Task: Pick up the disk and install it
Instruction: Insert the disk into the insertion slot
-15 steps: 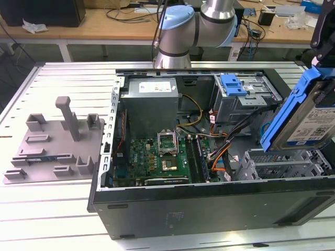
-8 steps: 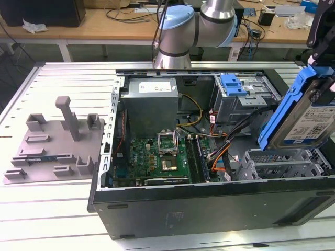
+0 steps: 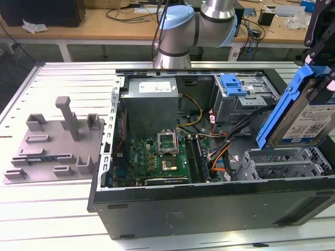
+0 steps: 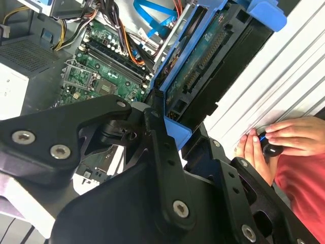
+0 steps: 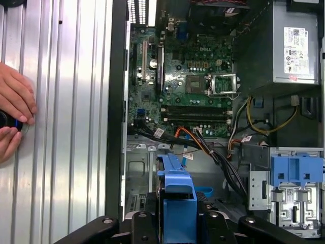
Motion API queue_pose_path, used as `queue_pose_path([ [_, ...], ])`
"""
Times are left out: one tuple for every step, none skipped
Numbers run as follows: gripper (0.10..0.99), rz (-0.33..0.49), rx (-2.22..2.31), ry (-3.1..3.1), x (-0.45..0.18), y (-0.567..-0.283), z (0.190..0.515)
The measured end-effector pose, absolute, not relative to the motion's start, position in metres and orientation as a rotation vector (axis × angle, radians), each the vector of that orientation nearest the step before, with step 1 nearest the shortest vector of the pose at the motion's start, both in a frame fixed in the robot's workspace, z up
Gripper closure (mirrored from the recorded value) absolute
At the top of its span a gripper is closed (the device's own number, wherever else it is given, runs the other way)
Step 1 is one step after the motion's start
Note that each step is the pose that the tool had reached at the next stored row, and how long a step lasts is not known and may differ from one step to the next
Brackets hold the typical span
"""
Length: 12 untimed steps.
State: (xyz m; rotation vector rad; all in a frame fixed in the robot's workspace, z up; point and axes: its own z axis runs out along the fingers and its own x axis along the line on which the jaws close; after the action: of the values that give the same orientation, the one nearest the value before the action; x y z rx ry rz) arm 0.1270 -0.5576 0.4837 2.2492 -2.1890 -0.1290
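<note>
This is a workshop or lab: an open computer (image 3: 209, 206) on a metal table (image 3: 47, 214), a robot arm (image 3: 193, 26), and wire-covered wooden benches (image 3: 94, 26) behind.

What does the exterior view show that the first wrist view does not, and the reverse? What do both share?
Exterior view, not the first wrist view: the grey fixture plate beside the computer case, the arm's blue-capped joint, the disk's labelled face.
First wrist view, not the exterior view: a person's hands on the slotted table.
Both: the motherboard, the power supply box, the blue-latched cage, and the disk's blue carrier, held by the gripper over the case.
</note>
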Motion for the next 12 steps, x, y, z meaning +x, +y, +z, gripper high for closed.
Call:
queue_pose_path([
  [0.718, -0.129, 2.249, -2.189, 0.1270, -0.5572, 0.4836],
  [0.718, -0.129, 2.249, -2.189, 0.1269, -0.5569, 0.4835],
  [0.718, -0.129, 2.249, -2.189, 0.1268, -0.5565, 0.4832],
  [0.718, -0.129, 2.249, -2.189, 0.1268, -0.5565, 0.4831],
  [0.718, -0.129, 2.249, -2.189, 0.1268, -0.5564, 0.4830],
  [0.718, -0.129, 2.249, -2.189, 0.1268, -0.5565, 0.4829],
  [0.718, -0.129, 2.249, -2.189, 0.1268, -0.5565, 0.4829],
  [0.718, -0.129, 2.249, -2.189, 0.1268, -0.5565, 0.4828],
  [0.718, -0.129, 2.249, -2.189, 0.1268, -0.5565, 0.4821],
  [0.718, -0.129, 2.249, -2.189, 0.1268, -0.5565, 0.4817],
  [0.718, -0.129, 2.249, -2.189, 0.1268, -0.5565, 0.4814],
  [0.718, -0.129, 2.249, -2.189, 0.1268, -0.5565, 0.4811],
])
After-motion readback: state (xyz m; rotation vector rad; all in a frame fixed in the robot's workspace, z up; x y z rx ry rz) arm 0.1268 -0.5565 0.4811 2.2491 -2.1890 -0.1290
